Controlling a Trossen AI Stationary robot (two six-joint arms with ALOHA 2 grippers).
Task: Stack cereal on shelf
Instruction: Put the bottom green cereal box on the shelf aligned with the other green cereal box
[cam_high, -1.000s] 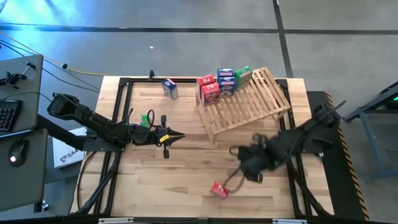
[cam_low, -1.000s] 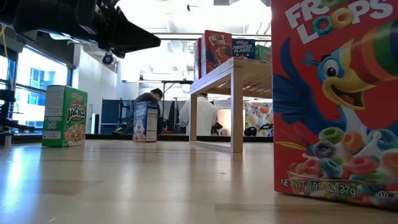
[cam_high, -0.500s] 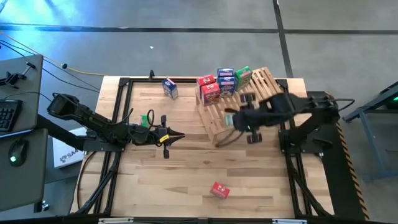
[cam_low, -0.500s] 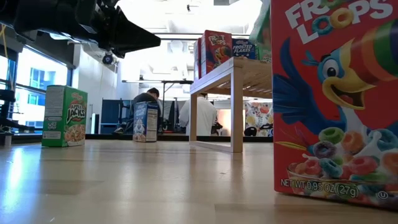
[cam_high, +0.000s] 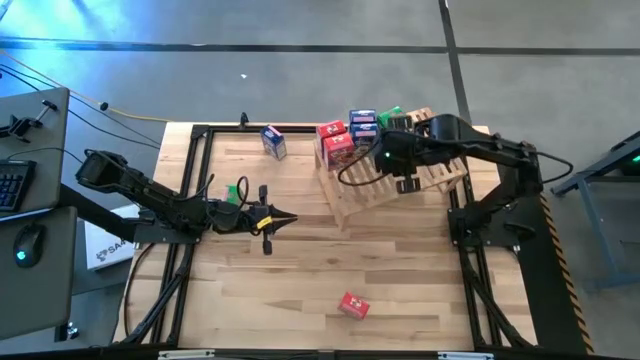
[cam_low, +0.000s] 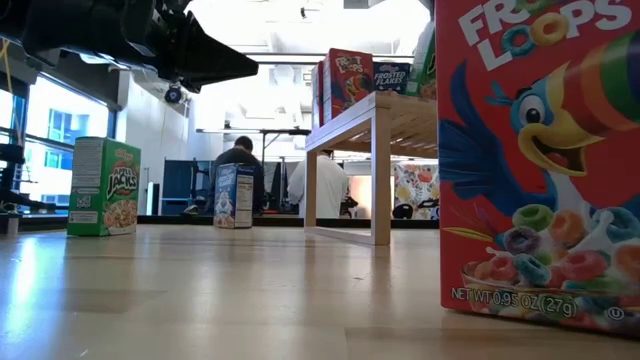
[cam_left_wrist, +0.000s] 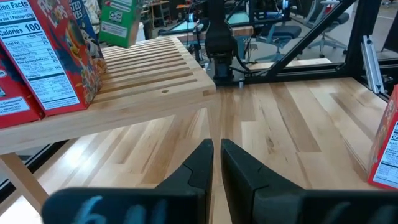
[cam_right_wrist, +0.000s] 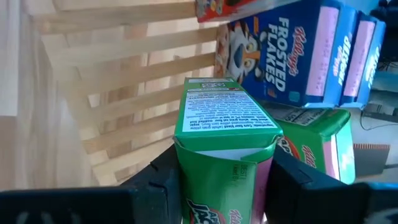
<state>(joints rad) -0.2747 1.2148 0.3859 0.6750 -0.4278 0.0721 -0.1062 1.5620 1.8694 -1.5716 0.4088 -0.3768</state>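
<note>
Scene: overhead, a wooden table (cam_high: 300, 280) fills the frame centre, with the slatted shelf (cam_high: 440, 170) at upper right.
Right gripper (cam_right_wrist: 217, 171): over the shelf's upper end, pinching a green box (cam_right_wrist: 222, 134) between its two fingers.
Held box: long axis runs out from the gripper, its end panel toward the wrist camera, above the bare slats.
Key relation: the boxes already on the shelf lie just beyond and beside the held box; a blue box (cam_right_wrist: 289, 53) and another green one (cam_right_wrist: 320, 140) are closest, so the free spot is likely the slats directly under it.
Stacked row: red (cam_high: 337, 147), blue (cam_high: 364, 128) and green boxes at the shelf's upper left edge.
Left gripper (cam_high: 282, 221): centre-left of the table, fingers pressed together, holding nothing, waiting.
Loose boxes: red one (cam_high: 352, 306) at lower centre, blue one (cam_high: 273, 141) at upper centre, green one (cam_low: 104, 187) at left in the low view.
Nearer arm: the right, by far.
</note>
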